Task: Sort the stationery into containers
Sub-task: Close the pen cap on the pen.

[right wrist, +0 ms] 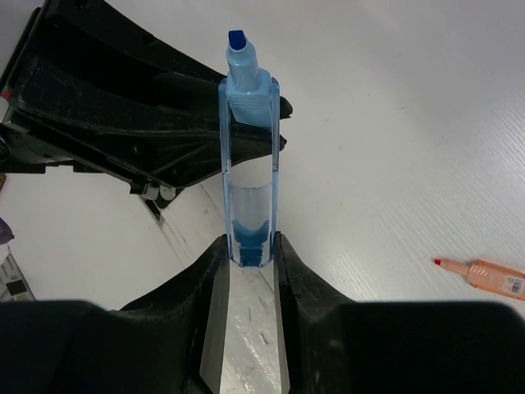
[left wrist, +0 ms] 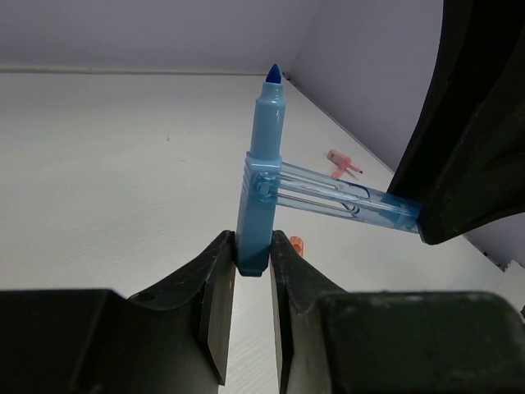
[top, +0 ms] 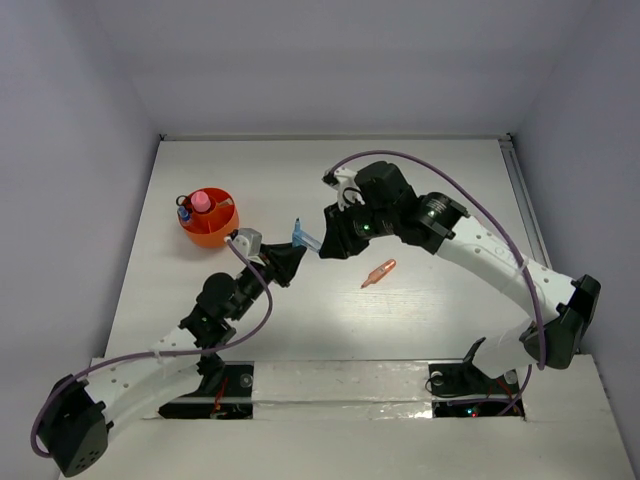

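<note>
The 2 grippers meet over the middle of the table (top: 440,170), both on the same light blue marker (top: 299,233).

The left gripper (left wrist: 253,254) is clamped on the bottom end of the marker (left wrist: 261,164). Its 2 fingers (left wrist: 220,279) press against opposite sides of the barrel. From the left wrist, the marker stands upright out of the jaws with its dark blue tip bare and pointing up.

A clear cap (left wrist: 344,197) sticks out sideways from the marker's collar. Its far end sits in the right gripper (right wrist: 250,250), whose 2 fingers (right wrist: 215,271) are closed on the closed end of the cap (right wrist: 250,205). From the right wrist, the cap's 2 clear side strips run up to the marker's collar. The bare tip (right wrist: 237,39) shows beyond it, and the black body of the left gripper (right wrist: 123,123) lies behind.

From above, the marker is held off the table between the left gripper (top: 290,255) and the right gripper (top: 322,243).

An orange marker (top: 379,272) lies flat on the table just right of the 2 grippers, apart from both. It also shows at the right edge of the right wrist view (right wrist: 484,275).

The orange-red cup (top: 215,238) stands on the table to the left, near the left arm and apart from the grippers. A pink tube (top: 201,201) stands in it, and a small blue item (top: 184,213) sits at its left rim.
</note>
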Available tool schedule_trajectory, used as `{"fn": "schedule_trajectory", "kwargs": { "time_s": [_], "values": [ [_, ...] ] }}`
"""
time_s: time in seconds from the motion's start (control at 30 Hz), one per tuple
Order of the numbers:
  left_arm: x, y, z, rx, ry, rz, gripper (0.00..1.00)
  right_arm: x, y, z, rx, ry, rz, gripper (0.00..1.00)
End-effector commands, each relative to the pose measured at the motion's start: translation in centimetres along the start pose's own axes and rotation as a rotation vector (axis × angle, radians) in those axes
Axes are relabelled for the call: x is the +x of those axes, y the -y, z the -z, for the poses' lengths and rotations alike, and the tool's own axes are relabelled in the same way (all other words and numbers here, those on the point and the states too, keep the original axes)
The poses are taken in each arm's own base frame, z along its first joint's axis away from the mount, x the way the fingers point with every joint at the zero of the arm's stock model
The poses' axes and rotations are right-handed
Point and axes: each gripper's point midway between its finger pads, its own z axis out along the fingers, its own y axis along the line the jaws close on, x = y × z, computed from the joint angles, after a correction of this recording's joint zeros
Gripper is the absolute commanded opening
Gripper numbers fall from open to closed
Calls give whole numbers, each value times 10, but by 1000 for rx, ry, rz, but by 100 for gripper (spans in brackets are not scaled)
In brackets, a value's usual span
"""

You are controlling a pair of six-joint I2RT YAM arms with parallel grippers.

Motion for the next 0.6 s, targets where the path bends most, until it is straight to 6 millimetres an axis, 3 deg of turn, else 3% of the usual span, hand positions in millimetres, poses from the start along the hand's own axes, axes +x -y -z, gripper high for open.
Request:
{"fn": "schedule_trajectory", "kwargs": {
  "time_s": [0.0, 0.23, 0.57],
  "values": [
    [-38, 18, -4, 43, 94, 5, 0, -29, 8, 19, 72, 97, 22, 3],
    [-6, 9, 3, 26, 2, 6, 0, -61, 12, 42, 151, 238, 48, 4],
    [-6, 26, 5, 102, -25, -9, 0, -105, 12, 40, 176, 365, 104, 4]
  ]
}}
